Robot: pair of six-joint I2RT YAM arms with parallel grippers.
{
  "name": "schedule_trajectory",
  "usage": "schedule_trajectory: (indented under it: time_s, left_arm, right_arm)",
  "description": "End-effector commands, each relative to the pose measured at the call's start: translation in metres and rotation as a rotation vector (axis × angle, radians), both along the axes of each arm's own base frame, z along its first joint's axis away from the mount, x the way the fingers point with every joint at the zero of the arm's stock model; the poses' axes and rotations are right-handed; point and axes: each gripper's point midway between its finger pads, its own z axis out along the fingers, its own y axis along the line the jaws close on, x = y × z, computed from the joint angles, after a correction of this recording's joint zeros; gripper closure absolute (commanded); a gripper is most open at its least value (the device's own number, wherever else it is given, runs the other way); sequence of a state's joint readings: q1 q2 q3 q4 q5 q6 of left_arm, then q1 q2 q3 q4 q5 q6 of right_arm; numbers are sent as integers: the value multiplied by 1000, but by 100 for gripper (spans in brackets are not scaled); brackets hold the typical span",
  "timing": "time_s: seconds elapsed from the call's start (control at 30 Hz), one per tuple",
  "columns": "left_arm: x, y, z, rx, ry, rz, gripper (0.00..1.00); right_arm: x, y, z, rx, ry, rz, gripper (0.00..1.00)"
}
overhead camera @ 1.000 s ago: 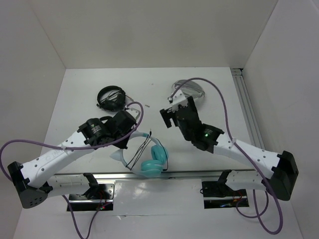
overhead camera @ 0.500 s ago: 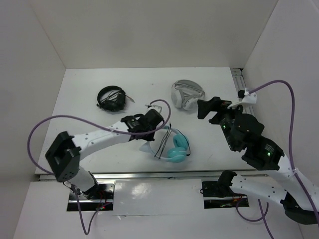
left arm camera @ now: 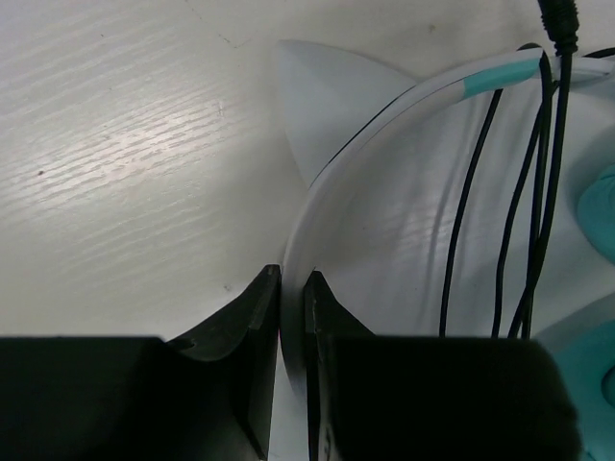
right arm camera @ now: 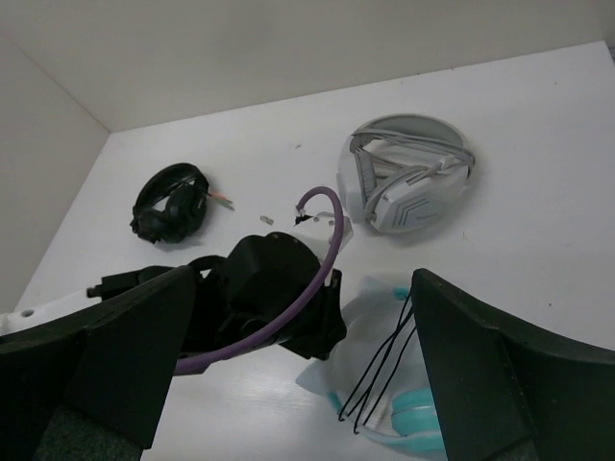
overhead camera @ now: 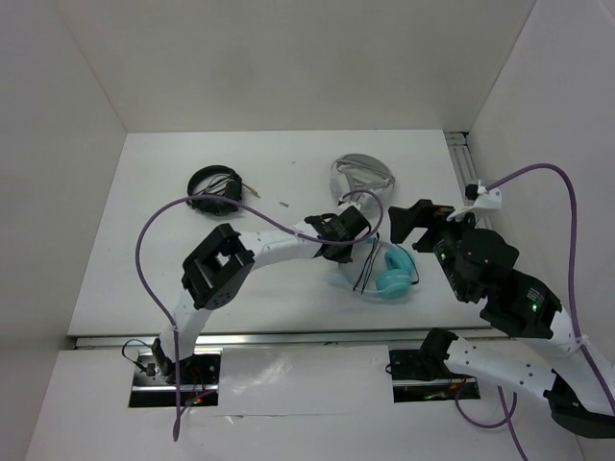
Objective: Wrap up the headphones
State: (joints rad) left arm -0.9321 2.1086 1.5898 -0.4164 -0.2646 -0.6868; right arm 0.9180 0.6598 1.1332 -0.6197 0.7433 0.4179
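Your left gripper (left arm camera: 291,283) is pinched nearly flat on the white headband (left arm camera: 327,182) of the teal headphones (overhead camera: 389,279), with only the band's thin edge between its fingers. The left arm reaches far across to the right half of the table (overhead camera: 154,259), and the headphones lie there with the ear cups on the side away from the gripper. The thin black cable (left arm camera: 473,192) runs in several strands across the headband, and its plug shows at the top edge of the left wrist view. Your right gripper (overhead camera: 408,219) is spread wide and grasps nothing. It hangs above the table just right of the teal headphones, looking down on them and on the left wrist. The white-grey headphones (right arm camera: 408,182) lie just behind the teal pair, and the black headphones (overhead camera: 213,185) sit well apart on the far left.
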Motion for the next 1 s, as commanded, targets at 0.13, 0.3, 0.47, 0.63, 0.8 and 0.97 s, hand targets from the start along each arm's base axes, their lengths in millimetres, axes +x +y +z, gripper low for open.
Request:
schedule_trajectory:
  time_s: [0.13, 0.3, 0.47, 0.63, 0.8, 0.97]
  left_arm:
    - [1, -6, -12, -43, 32, 72, 73]
    - [-3, -3, -3, -58, 26, 69, 35]
    - [0, 0, 40, -140, -61, 73, 0]
    - [-1, 13, 79, -187, -129, 94, 0]
    - [-16, 57, 121, -212, -220, 155, 0]
    - [-43, 146, 172, -313, -286, 207, 0]
  right_arm:
    - [-13, -10, -2, 14, -28, 41, 0]
    - [-13, 5, -4, 11, -16, 98, 0]
    - [-16, 13, -2, 22, -19, 144, 0]
    - [-9, 12, -13, -29, 22, 111, 0]
    - [-7, -2, -3, -42, 30, 41, 0]
    - [-20, -4, 2, -85, 70, 104, 0]
